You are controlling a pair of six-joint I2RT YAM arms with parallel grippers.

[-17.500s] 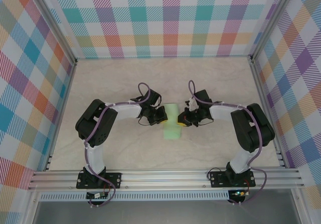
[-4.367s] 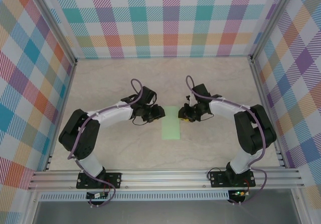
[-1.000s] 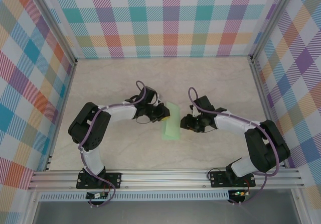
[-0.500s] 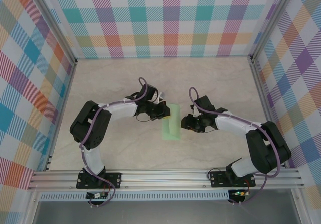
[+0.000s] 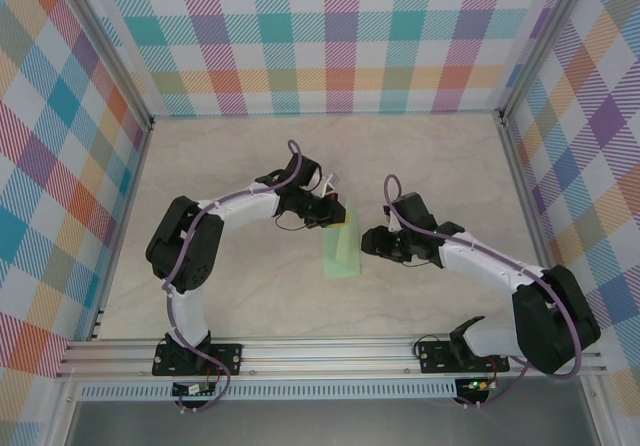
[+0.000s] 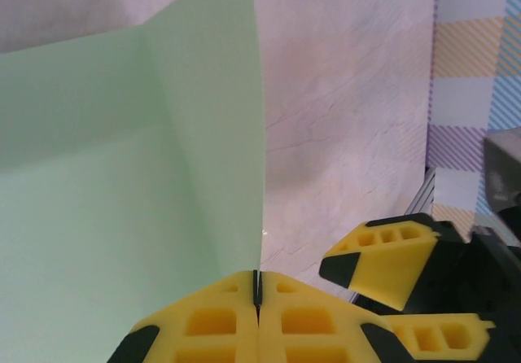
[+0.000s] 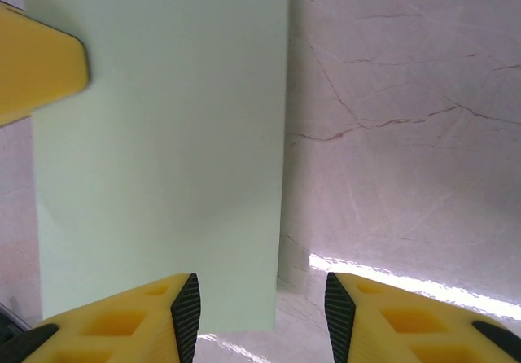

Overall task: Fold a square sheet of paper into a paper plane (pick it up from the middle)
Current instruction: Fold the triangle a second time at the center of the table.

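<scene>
Pastel plaid walls (image 5: 340, 46) stand around three sides of a pale beige, marble-patterned tabletop (image 5: 230, 156), and near its middle lies the thin, pale mint-green sheet of paper (image 5: 340, 251), folded into a long narrow strip. Its long axis runs from the far side of the tabletop toward the near edge, leaning only slightly. The near end lies flat and wide with a square-cut edge. The far end is lifted and looks narrower from above, so the strip tapers toward the back wall. In the left wrist view the paper (image 6: 98, 176) shows plain and unmarked, with one straight crease running along it and an upper flap raised at an angle to the layer below. The left gripper (image 5: 337, 216) is at the far end of the strip, its yellow fingers pressed together on the paper's edge (image 6: 256, 286). The right gripper (image 5: 366, 243) sits just beside the strip's right long edge, jaws apart and holding nothing. In its own wrist view (image 7: 260, 306) that long edge of the paper (image 7: 163, 135) runs between the two fingers, one over the sheet and one over bare tabletop; whether they touch cannot be told.
</scene>
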